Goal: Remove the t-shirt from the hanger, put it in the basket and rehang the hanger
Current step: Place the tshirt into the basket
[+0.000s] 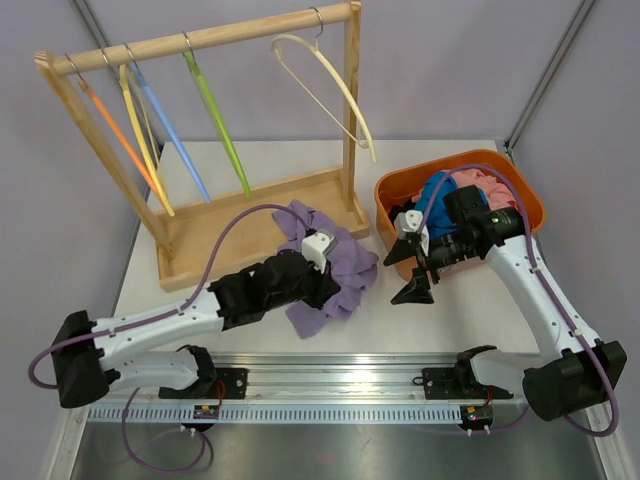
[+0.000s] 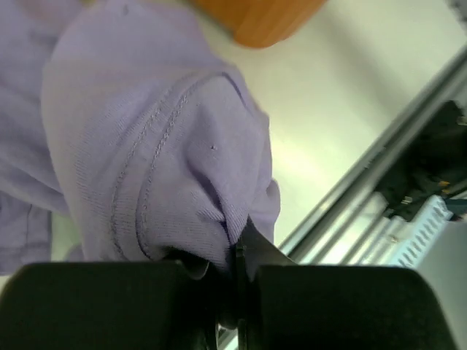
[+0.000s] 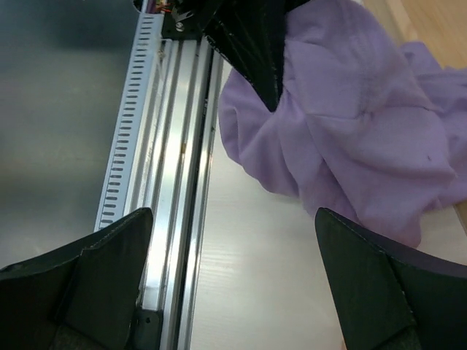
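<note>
Grips with the left tool (image 2: pixel 237 251) only a thin fold of the crumpled lilac cotton t-shirt (image 1: pixel 345 262), held up over the white tabletop (image 1: pixel 450 330) just beside the wooden rack's base (image 1: pixel 250 235). Holds the right tool (image 3: pixel 232 240) wide and empty. Could slip free or snag that base if pulled hard.

White arm links (image 1: pixel 160 322), black joints (image 1: pixel 265 285) — purple cables (image 1: pixel 262 208) along both arms.

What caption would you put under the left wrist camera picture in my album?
Left gripper pinches a fold of the purple t-shirt; white table and orange bin beyond.
</note>
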Robot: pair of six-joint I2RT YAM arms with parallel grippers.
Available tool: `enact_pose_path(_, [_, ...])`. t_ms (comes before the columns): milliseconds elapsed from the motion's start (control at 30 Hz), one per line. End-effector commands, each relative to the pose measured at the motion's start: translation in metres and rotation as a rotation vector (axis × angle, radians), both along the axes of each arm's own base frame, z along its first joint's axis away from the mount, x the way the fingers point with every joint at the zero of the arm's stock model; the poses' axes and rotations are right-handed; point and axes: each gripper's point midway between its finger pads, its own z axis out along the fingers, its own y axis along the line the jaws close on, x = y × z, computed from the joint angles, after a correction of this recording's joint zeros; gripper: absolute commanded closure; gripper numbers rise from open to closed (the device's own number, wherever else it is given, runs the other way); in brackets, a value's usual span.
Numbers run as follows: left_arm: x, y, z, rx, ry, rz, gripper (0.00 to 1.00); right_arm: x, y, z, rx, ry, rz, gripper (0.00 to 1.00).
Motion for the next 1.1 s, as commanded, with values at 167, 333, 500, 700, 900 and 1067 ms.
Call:
enact_pose_path(167, [-0.013,-0.01,0.141,-0.184,-0.231,-0.174,1.0,0.015,0.064,0.031,0.094,-0.12,0.035,0.01])
enact_pose_path(333, [-0.014,-0.012,0.2,-0.251,-0.324,-0.203,1.0,0.01,0.095,0.056,0.171,-0.071,0.113,0.01])
enact_pose_path(500, [-0.011,-0.01,0.238,-0.3,-0.414,-0.202,1.0,-0.007,0.114,0.08,0.249,-0.049,0.192,0.01])
enact_pose_path(700, [-0.02,-0.018,0.285,-0.41,-0.47,-0.254,1.0,0.004,0.136,0.113,0.377,0.029,0.141,0.01])
enact_pose_path(900, [-0.026,-0.022,0.332,-0.516,-0.54,-0.287,1.0,0.025,0.151,0.139,0.487,0.157,0.012,0.18])
enact_pose_path(1067, [-0.033,-0.01,0.369,-0.606,-0.61,-0.277,1.0,0.027,0.149,0.144,0.456,0.104,0.023,0.84])
